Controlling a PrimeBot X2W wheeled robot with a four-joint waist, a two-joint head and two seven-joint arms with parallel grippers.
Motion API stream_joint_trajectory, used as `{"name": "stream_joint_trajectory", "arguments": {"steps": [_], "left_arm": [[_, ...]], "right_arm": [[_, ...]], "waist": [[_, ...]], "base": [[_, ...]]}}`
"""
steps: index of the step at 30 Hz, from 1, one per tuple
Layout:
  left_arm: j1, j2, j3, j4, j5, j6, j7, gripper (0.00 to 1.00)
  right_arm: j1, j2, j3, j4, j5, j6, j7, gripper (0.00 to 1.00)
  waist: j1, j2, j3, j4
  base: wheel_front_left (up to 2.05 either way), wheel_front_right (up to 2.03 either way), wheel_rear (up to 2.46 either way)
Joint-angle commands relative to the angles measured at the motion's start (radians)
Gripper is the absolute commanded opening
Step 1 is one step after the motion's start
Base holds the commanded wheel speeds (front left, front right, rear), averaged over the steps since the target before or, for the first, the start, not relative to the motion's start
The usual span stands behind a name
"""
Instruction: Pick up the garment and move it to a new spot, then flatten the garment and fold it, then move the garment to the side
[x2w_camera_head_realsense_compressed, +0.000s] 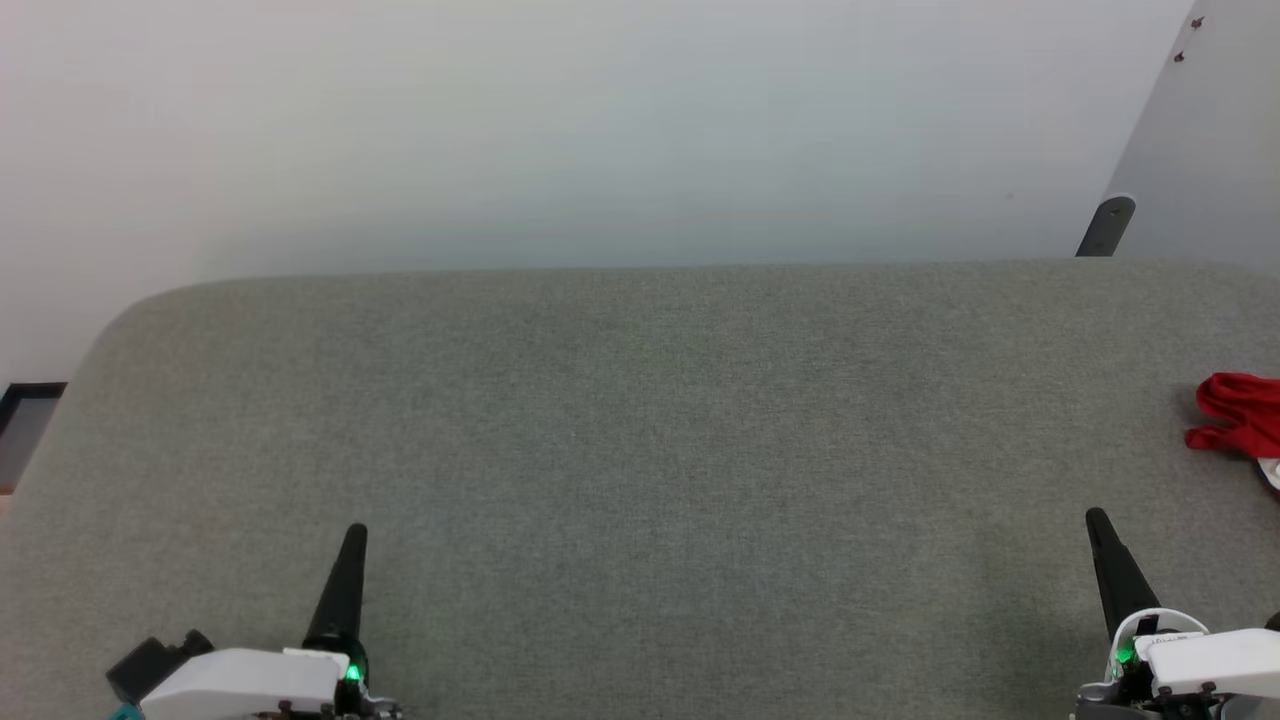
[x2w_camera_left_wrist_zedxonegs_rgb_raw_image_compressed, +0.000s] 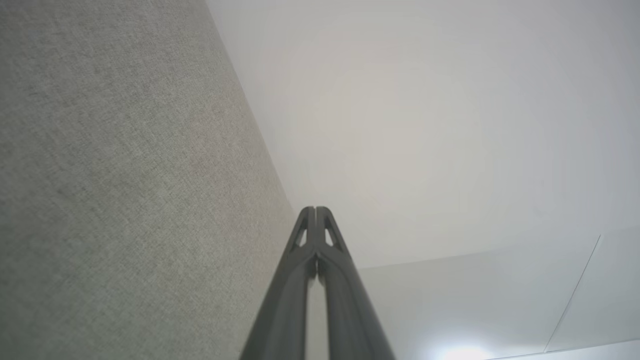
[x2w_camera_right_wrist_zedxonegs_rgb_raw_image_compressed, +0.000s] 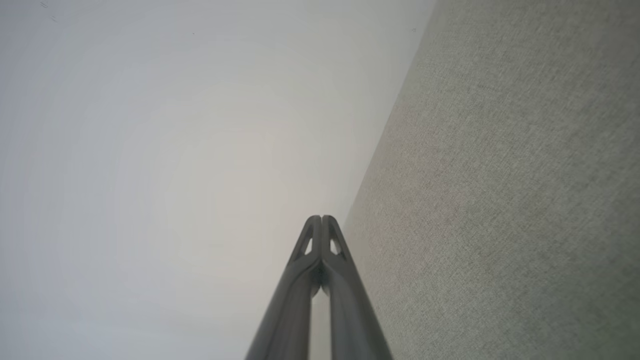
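The garment (x2w_camera_head_realsense_compressed: 1240, 414) is a crumpled red heap with a bit of white at its lower edge, lying at the far right of the grey fabric surface (x2w_camera_head_realsense_compressed: 640, 450) and cut off by the head view's right edge. My left gripper (x2w_camera_head_realsense_compressed: 355, 532) rests at the lower left, shut and holding nothing. My right gripper (x2w_camera_head_realsense_compressed: 1097, 518) stands at the lower right, also shut and holding nothing, a short way left of and nearer than the garment. In the left wrist view my left gripper (x2w_camera_left_wrist_zedxonegs_rgb_raw_image_compressed: 316, 210) has its fingers pressed together; in the right wrist view my right gripper (x2w_camera_right_wrist_zedxonegs_rgb_raw_image_compressed: 321, 218) does too.
A pale wall (x2w_camera_head_realsense_compressed: 600, 130) rises behind the surface's far edge. A dark bracket (x2w_camera_head_realsense_compressed: 1108, 226) and a grey panel (x2w_camera_head_realsense_compressed: 1210, 140) stand at the back right. The surface's left corner is rounded, with a dark-framed thing (x2w_camera_head_realsense_compressed: 25, 415) beyond it.
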Motion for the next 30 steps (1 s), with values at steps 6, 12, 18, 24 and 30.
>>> {"name": "stream_joint_trajectory", "arguments": {"steps": [6, 12, 18, 24, 30], "left_arm": [[-0.027, -0.003, 0.005, 0.004, -0.062, -0.007, 0.016, 0.00], [-0.035, -0.005, 0.006, 0.009, -0.108, -0.009, 0.028, 0.00], [-0.046, -0.007, 0.007, 0.016, -0.156, -0.010, 0.042, 0.00], [-0.053, -0.009, 0.007, 0.022, -0.196, -0.011, 0.052, 0.00], [-0.062, -0.011, 0.008, 0.027, -0.237, -0.011, 0.062, 0.00]], "right_arm": [[-0.026, 0.008, -0.010, 0.002, 0.058, 0.000, 0.014, 0.00], [-0.033, 0.011, -0.012, 0.006, 0.098, 0.000, 0.026, 0.00], [-0.039, 0.017, -0.015, 0.011, 0.142, 0.000, 0.037, 0.00], [-0.046, 0.022, -0.018, 0.015, 0.179, 0.000, 0.047, 0.00], [-0.053, 0.027, -0.020, 0.018, 0.214, 0.000, 0.056, 0.00]], "waist": [[0.0000, 0.0000, 0.004, 0.000], [-0.0001, 0.0000, 0.008, -0.001], [-0.0001, 0.0000, 0.012, -0.001], [-0.0001, 0.0000, 0.016, -0.001], [-0.0001, 0.0000, 0.020, -0.002]], "base": [[0.00, 0.00, 0.00], [0.00, 0.00, 0.00], [0.00, 0.00, 0.00], [0.00, 0.00, 0.00], [0.00, 0.00, 0.00]]}}
